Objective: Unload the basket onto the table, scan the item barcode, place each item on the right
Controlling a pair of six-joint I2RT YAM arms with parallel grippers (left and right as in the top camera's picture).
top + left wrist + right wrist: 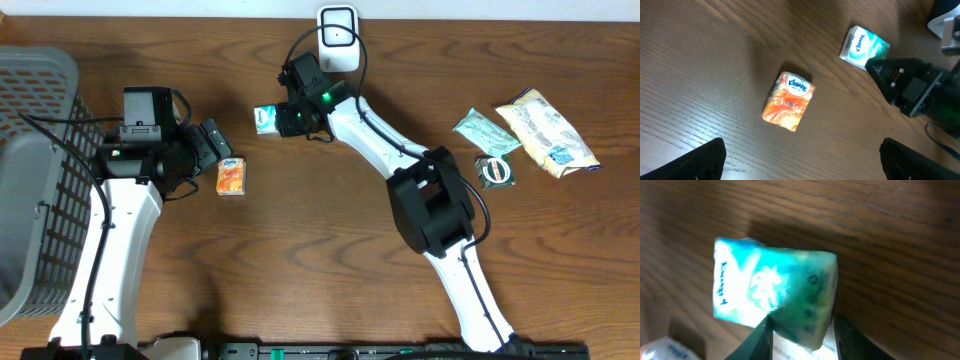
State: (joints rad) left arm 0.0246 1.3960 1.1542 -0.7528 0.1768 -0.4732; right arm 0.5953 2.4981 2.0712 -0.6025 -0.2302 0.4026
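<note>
The right tool (801, 327) is pinching the teal pack (772, 292) by one edge, just beside the scanner (337, 38). The left tool (802, 160) is hanging wide open over the orange pack (788, 101), farther from the scanner, on the table (330, 250).

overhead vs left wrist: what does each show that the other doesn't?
Overhead only: basket, the whole white scanner, snack packets on the right.
Left wrist only: readable Kleenex print on the orange tissue pack.
Both: that pack, the teal tissue pack, the right tool at the teal one, the open left tool.
</note>
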